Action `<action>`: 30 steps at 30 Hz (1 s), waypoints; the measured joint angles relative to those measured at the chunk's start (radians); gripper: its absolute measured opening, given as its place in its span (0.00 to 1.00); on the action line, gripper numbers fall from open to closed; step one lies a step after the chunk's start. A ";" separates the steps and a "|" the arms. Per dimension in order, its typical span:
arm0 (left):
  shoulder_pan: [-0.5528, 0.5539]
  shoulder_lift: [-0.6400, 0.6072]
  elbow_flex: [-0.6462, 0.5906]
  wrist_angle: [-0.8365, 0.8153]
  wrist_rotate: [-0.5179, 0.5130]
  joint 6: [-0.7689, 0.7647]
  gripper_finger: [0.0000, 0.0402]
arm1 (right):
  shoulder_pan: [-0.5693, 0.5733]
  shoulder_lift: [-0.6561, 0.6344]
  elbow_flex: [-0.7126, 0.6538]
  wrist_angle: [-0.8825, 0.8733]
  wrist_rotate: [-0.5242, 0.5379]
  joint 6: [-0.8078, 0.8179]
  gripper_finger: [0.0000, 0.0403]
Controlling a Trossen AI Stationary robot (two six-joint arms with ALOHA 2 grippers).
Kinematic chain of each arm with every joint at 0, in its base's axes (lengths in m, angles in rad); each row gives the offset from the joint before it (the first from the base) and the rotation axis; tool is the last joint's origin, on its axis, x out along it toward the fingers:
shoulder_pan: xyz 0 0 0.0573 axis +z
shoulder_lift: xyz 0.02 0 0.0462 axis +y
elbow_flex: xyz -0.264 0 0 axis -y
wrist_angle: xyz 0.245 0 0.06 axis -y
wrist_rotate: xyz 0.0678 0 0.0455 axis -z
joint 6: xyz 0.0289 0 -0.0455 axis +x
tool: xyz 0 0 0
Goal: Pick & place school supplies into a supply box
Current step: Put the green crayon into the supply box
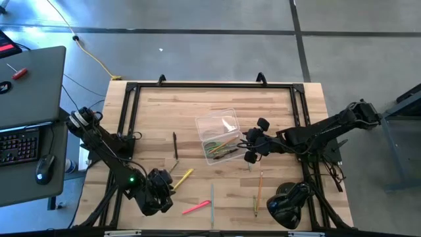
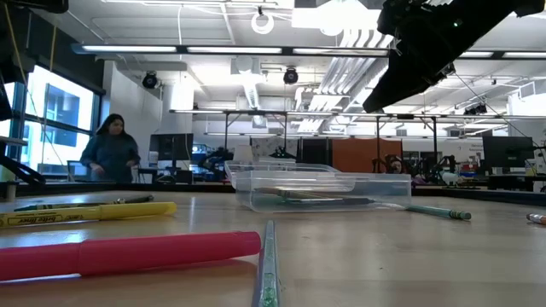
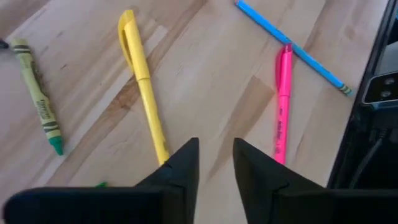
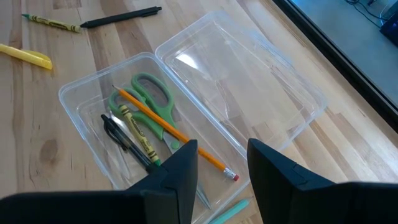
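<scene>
Yellow pen (image 3: 142,87) and pink pen (image 3: 283,102) carry unreadable print; left claw (image 3: 216,163) and right claw (image 4: 222,163) both apart.

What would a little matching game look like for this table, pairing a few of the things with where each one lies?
Things:
1. green-handled scissors
2. yellow pen
3. pink pen
4. black pen

Places:
A. touching the light blue pencil
B. bare table, between crayon and pink pen
C. inside the clear box
D. bare table beyond the box, next to a crayon

Pairs: 1-C, 2-B, 3-A, 4-D
</scene>
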 joint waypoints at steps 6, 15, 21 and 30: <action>-0.015 0.014 0.000 0.016 -0.083 0.001 0.39 | 0.000 0.000 0.000 0.000 0.000 0.000 0.29; -0.177 0.050 0.001 -0.121 -0.327 -0.180 0.39 | 0.000 0.000 0.000 0.005 0.000 0.000 0.29; -0.286 0.138 0.001 -0.180 -0.360 -0.409 0.39 | 0.000 0.000 0.000 0.011 0.000 0.000 0.29; -0.346 0.295 0.000 -0.214 -0.436 -0.548 0.40 | 0.000 0.000 0.000 0.011 0.000 0.000 0.29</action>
